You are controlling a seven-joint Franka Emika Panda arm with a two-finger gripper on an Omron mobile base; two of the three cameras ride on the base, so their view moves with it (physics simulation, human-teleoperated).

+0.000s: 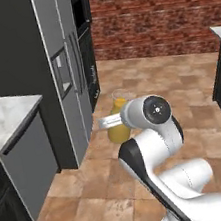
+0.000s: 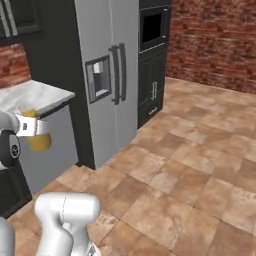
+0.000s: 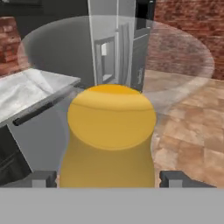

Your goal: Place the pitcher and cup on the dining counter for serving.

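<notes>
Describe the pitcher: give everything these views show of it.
The pitcher is mustard-amber and smooth, with a rounded body that narrows upward into a pale, see-through neck flaring to a wide rim. It stands upright in mid-air, off the floor and off every counter, between the fingers of the gripper, whose dark fingertips flank its body on either side. In the left base view it hangs just beyond the white arm's wrist, over the tiled floor near the refrigerator. Actual contact between fingers and body can be confirmed.

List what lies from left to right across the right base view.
Marble counter → pitcher in the gripper → steel fridge → black wall oven → brick wall.
</notes>
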